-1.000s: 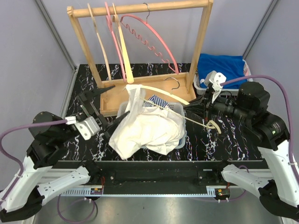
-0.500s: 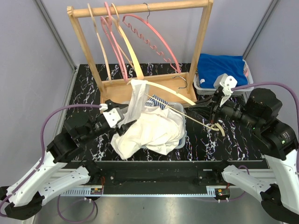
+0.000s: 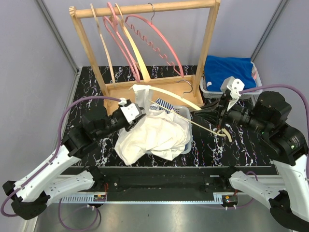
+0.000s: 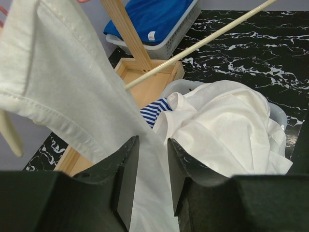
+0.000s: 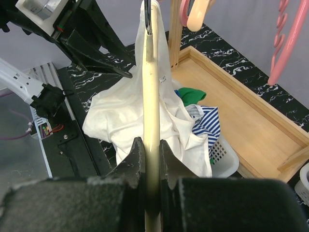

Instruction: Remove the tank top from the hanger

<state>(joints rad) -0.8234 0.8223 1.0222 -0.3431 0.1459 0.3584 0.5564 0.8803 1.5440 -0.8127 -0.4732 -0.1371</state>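
Observation:
The white tank top (image 3: 154,137) lies heaped over a white basket. One strap rises to the end of a cream hanger (image 3: 169,94). My right gripper (image 3: 202,110) is shut on that hanger's arm (image 5: 152,87), which runs straight out from the jaws (image 5: 149,142). The strap hangs off the arm's far end, and the tank top (image 5: 120,111) spreads below it. My left gripper (image 3: 136,117) reaches the strap from the left. Its jaws (image 4: 152,140) stand narrowly open with tank top cloth (image 4: 72,87) running between them. The hanger's tip (image 4: 9,133) shows at the left edge of the left wrist view.
A wooden rack (image 3: 145,9) at the back carries pink and cream hangers over its tray base (image 3: 120,96). The white basket (image 3: 187,115) also holds a blue-striped garment (image 5: 207,123) and something green. A white bin with blue cloth (image 3: 229,67) stands at the back right.
My left arm swung in from the left to the raised strap, and its jaws narrowed around the cloth. The right arm drew the hanger slightly rightward, then held. The rack's hangers swayed.

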